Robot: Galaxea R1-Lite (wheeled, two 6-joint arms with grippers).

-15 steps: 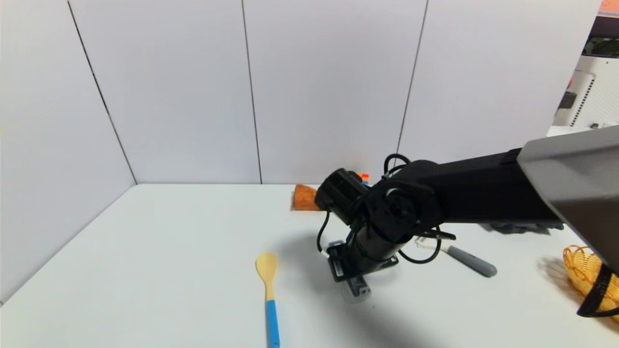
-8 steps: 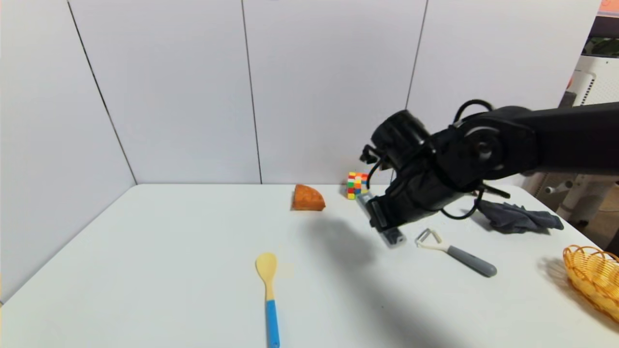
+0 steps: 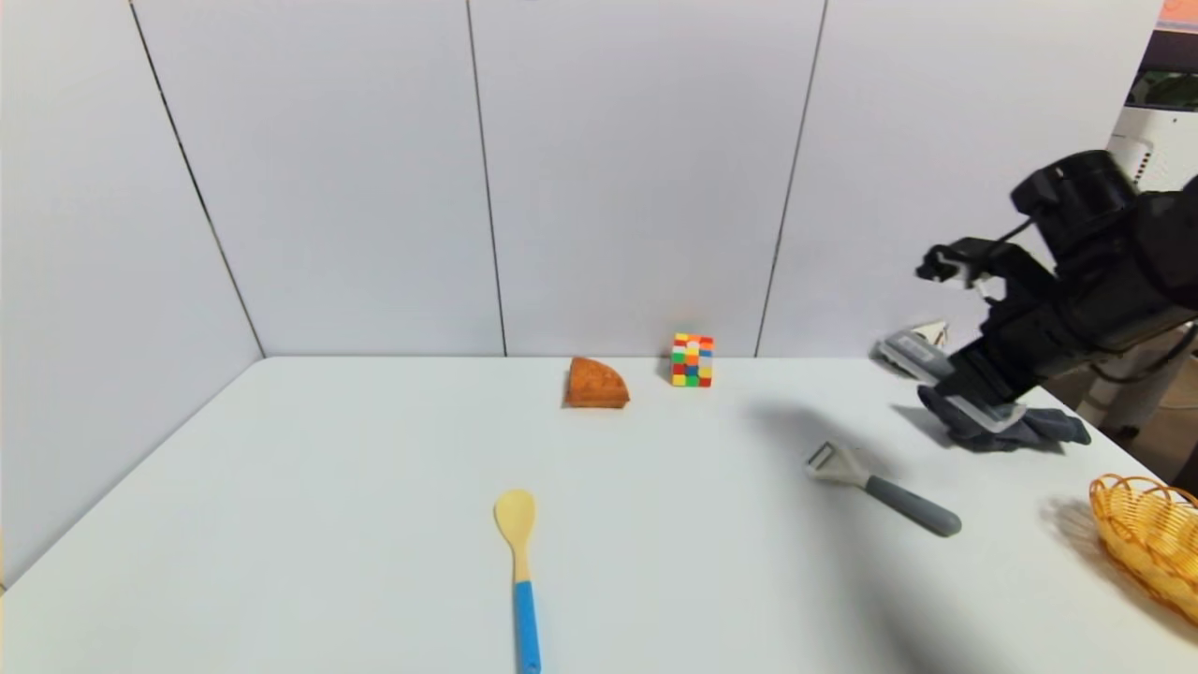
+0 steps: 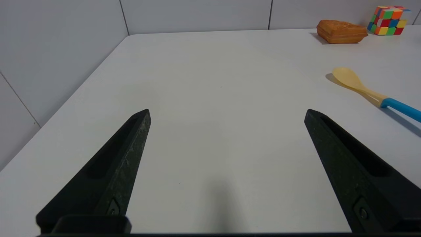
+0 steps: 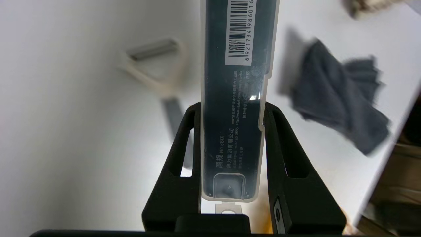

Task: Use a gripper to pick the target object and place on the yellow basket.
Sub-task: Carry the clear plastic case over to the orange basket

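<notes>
right black two-fingered gripper [image 3: 969,393] clamped on slim grey rectangular case [image 5: 235,98], aloft over bench's right edge | case's long axis along fingers | golden woven wicker basket [image 3: 1146,543] nearer front-right corner | left gripper [image 4: 227,113] parked, spread wide

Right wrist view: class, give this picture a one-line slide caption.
Right gripper clamps the slim grey case lengthwise, above the table with the peeler and dark cloth below.
</notes>
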